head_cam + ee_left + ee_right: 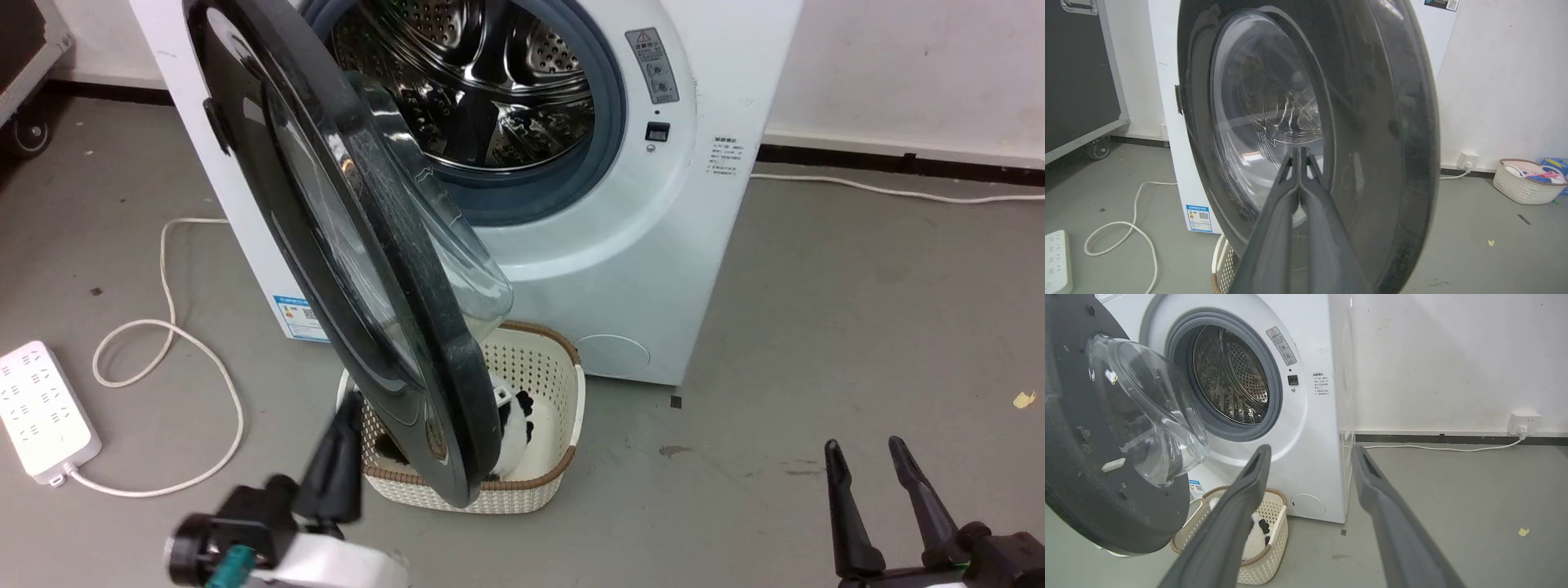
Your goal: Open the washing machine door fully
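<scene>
Two grippers, listed first.

Left gripper (1300, 152): long dark fingers (1274, 212) pressed together, nothing between them. Tips lie at the window of the door's outer face; contact cannot be told. In the head view it (349, 408) rises from the lower left beside the door's bottom rim.

Right gripper (864, 445): fingers spread, holding nothing, low at the right, well apart from the door. It (1310, 451) faces the machine's front.

Washing machine door (326, 204): large black disc, swung out from the machine, hinged on the robot's left side. Stands on edge, slightly tilted, about square to the front. Free edge points towards the robot. Outer face (1372, 122) looks left. Inner face (1069, 465) looks right, its clear glass bowl (461, 245) bulging towards the drum side.

Washing machine (653, 245): white, drum mouth uncovered, grey-blue ring around it.

Basket (563, 384): white, brown rim, on the floor below the door, black-and-white item (514, 425) inside.

Power strip (41, 408) and white cable (167, 327): on the floor, left.
</scene>
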